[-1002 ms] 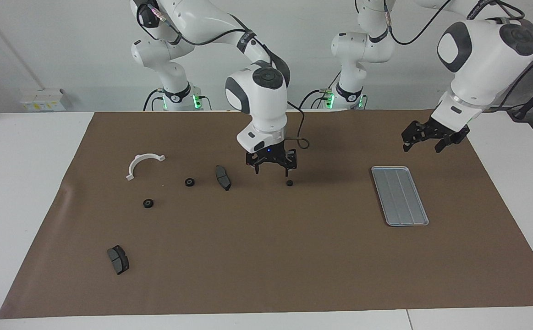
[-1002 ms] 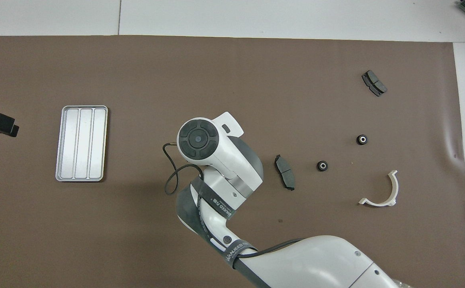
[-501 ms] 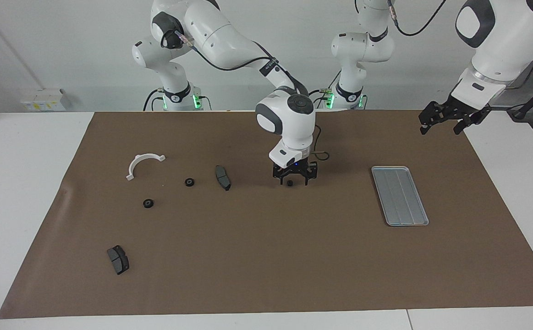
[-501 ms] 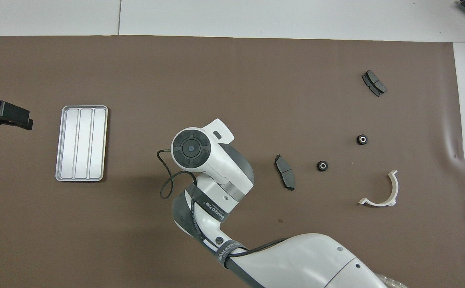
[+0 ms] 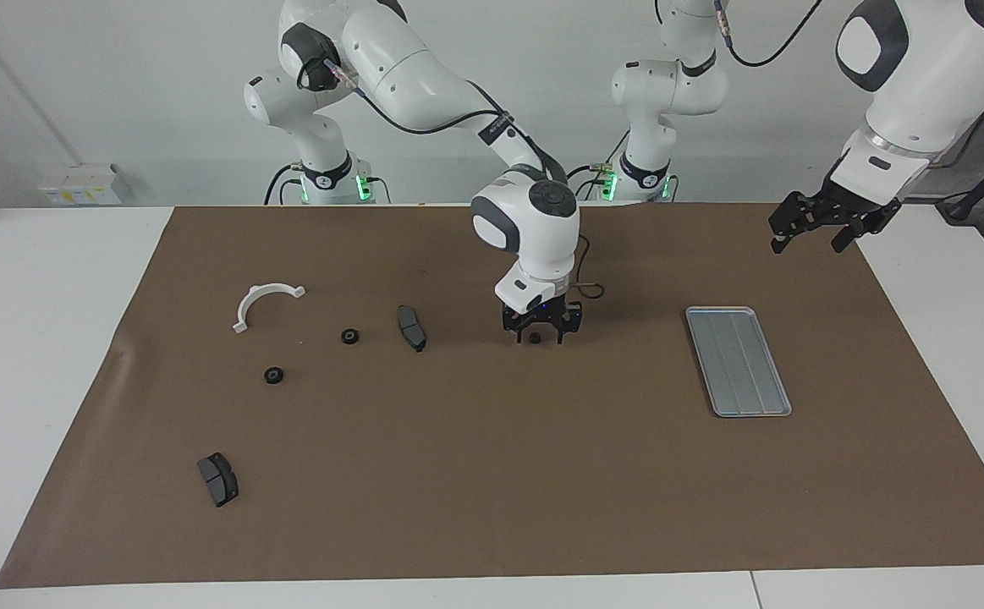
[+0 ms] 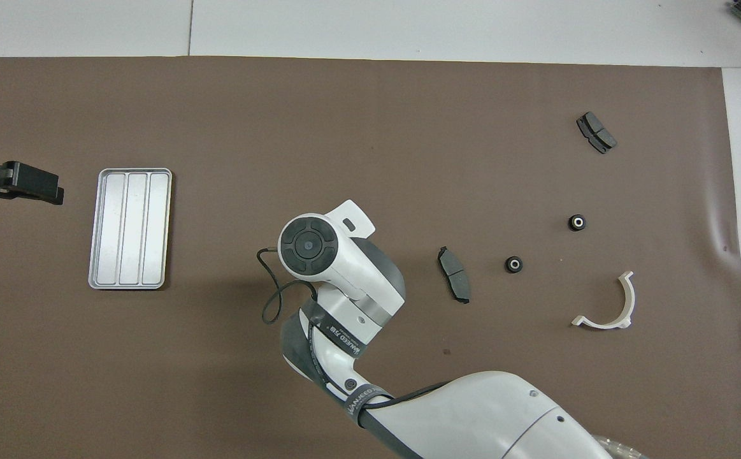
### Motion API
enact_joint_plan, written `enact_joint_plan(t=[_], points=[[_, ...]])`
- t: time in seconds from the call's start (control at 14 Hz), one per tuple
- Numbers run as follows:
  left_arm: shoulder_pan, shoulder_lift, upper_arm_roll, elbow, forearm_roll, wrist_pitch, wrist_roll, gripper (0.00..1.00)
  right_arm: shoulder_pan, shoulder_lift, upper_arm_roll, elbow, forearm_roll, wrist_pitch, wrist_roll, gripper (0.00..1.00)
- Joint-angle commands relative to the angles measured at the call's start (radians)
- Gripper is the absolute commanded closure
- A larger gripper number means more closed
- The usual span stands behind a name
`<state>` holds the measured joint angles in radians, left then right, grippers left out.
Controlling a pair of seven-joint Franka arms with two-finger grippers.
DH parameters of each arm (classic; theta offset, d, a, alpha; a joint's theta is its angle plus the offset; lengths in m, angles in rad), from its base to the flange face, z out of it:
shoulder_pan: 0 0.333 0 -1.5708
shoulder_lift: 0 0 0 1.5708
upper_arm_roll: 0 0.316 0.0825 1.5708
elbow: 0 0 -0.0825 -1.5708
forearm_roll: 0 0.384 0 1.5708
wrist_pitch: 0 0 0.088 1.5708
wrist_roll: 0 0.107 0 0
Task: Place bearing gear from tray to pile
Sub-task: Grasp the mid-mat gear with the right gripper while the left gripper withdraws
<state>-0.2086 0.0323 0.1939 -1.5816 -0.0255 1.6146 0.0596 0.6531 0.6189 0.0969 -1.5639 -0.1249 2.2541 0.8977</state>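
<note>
- Bearing gear [image 5: 534, 337], a small black ring, lies flat on the brown mat [image 5: 492, 474] and not in the tray [image 5: 737, 359]. It is well apart from the tray, toward the right arm's end of the counter [image 5: 35, 338].
- Right gripper [image 5: 534, 331] is down at the mat with a finger on each side of the gear. The fingers are still closing and not yet clamped on it; the overhead view hides both under the arm's wrist.
- Main risk, as I judge it: the gear is small and low, so fingers that close off-centre could pinch one edge and flick it away across the mat.
- Fingertips set this low may drag on the mat and wrinkle it, which would shift the gear before the grip is firm.
- A shallow hold on the rounded rim could let the gear slip out during the lift and roll.
- Pile parts lie much farther from the tray than the gear does: a dark brake pad [image 5: 411, 327], two more black gears [image 5: 350, 336] [image 5: 273, 375], a white bracket [image 5: 265, 303] and a second pad [image 5: 217, 479]. A low carry could knock the first pad, and a high release could bounce the gear away.
- Left gripper [image 5: 811, 235] waits in the air, jaws apart and empty, close to the tray's end of the mat, clear of the work.
</note>
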Motion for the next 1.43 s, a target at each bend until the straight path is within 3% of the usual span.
enact_joint_plan(t=[0.0, 0.21, 0.29, 0.43, 0.72, 0.93, 1.36], points=[[-0.017, -0.034, 0.009, -0.043, -0.008, 0.028, -0.018, 0.0, 0.0, -0.013, 0.001, -0.039, -0.019, 0.047, 0.023, 0.45], [-0.043, -0.043, 0.009, -0.061, -0.008, 0.03, -0.021, 0.0, 0.0, -0.013, 0.001, -0.039, -0.021, 0.05, 0.023, 0.55], [-0.048, -0.043, 0.009, -0.061, -0.007, 0.036, -0.023, 0.0, 0.0, -0.013, 0.001, -0.038, -0.021, 0.05, 0.023, 0.65], [-0.048, -0.048, 0.009, -0.092, -0.008, 0.1, -0.061, 0.0, 0.002, -0.013, 0.001, -0.036, -0.021, 0.042, 0.023, 0.97], [-0.006, -0.046, -0.016, -0.089, -0.007, 0.13, -0.106, 0.0, 0.002, -0.014, 0.001, -0.028, -0.021, 0.032, 0.021, 1.0], [0.171, -0.043, -0.207, -0.083, -0.007, 0.128, -0.107, 0.0, -0.013, -0.04, -0.006, -0.037, -0.071, 0.035, 0.009, 1.0], [0.192, -0.048, -0.217, -0.083, -0.007, 0.123, -0.107, 0.0, -0.226, -0.181, -0.005, -0.189, -0.082, 0.067, -0.175, 1.0]])
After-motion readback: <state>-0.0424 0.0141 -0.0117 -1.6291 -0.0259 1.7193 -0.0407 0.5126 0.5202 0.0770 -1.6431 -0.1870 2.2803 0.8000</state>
